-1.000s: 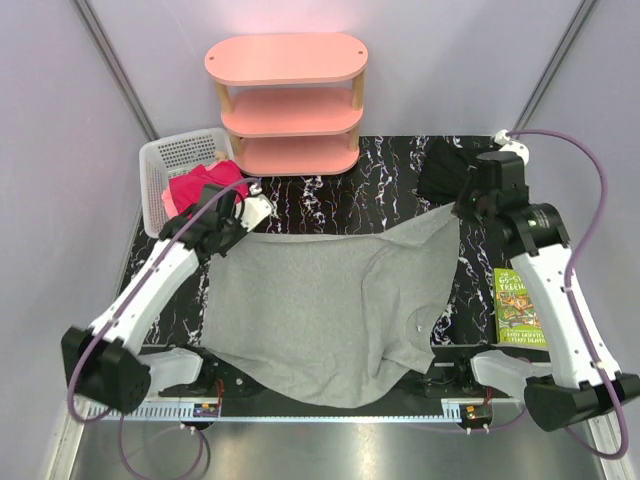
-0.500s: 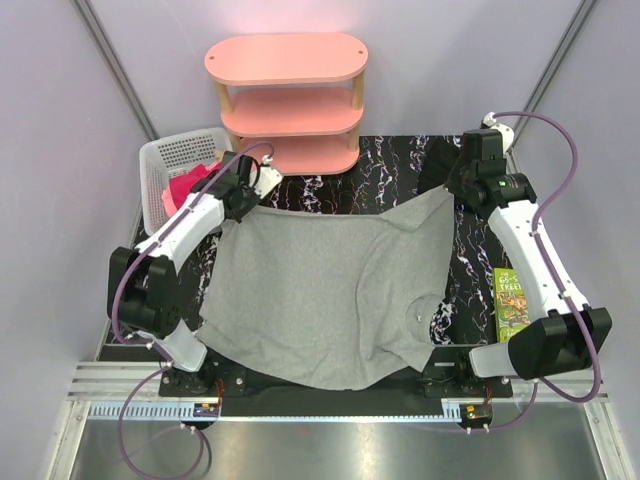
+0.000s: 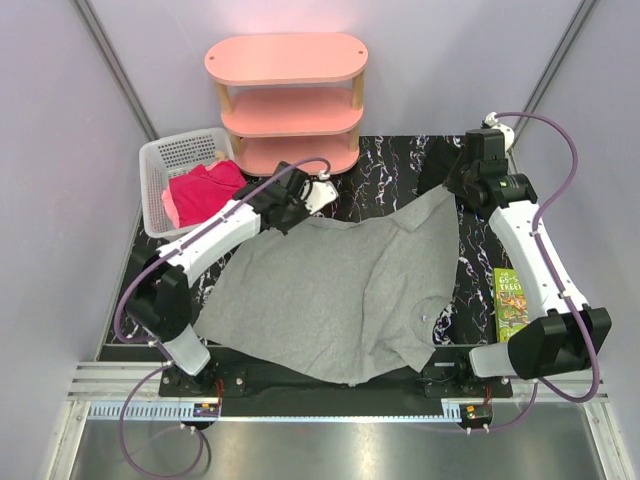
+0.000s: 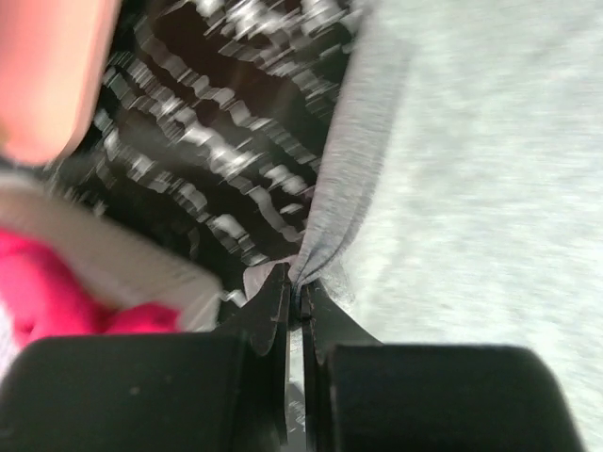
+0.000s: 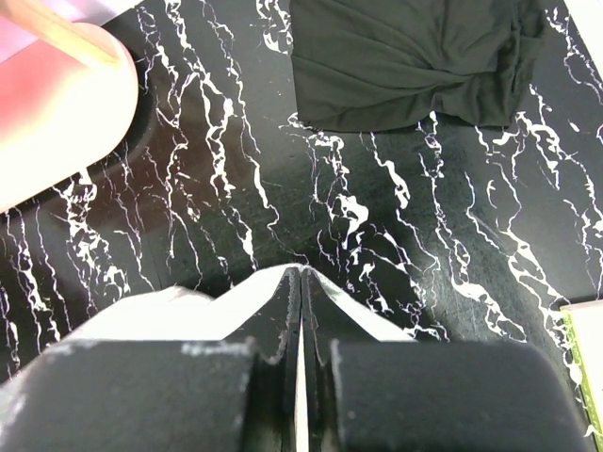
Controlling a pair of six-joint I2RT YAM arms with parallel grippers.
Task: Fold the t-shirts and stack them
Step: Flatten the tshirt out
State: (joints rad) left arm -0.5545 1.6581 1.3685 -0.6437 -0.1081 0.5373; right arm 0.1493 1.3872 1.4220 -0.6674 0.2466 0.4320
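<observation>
grey t-shirt (image 3: 335, 290): spread open over the middle of the black marbled table (image 3: 390, 165). Mostly flat with a few wrinkles and a curved fold in its right half. Near hem hangs over the near edge between the arm bases.
far edge of shirt: runs from one gripper to the other, with a slight dip mid-span.
left gripper (image 3: 290, 213): at the shirt's far-left corner, just in front of the shelf. Jaws clenched on the cloth. Wrist view shows the grey hem bunched right between the fingertips (image 4: 283, 292). That view is blurred, but the pinch is clear.
right gripper (image 3: 452, 190): at the shirt's far-right corner. Jaws pressed together with a sliver of pale cloth caught between them, and more of that cloth spreads under the fingers in the wrist view.
black t-shirt (image 5: 415, 56): folded flat, with a few wrinkles, on the far-right part of the table, beyond the right gripper. Bare table lies between it and the grey shirt.
magenta cloth bundle (image 3: 205, 188): piled in the white mesh basket (image 3: 180, 150) at the far-left corner, bulging over the basket's near side. Close to the left arm, not touching the grey shirt.
shelf (image 3: 287, 100): pink, three tiers, standing at the far edge centre, between basket and black t-shirt.
book (image 3: 512, 300): green cover, lying flat along the right edge of the table beside the right arm. A strip of bare table separates it from the grey shirt.
</observation>
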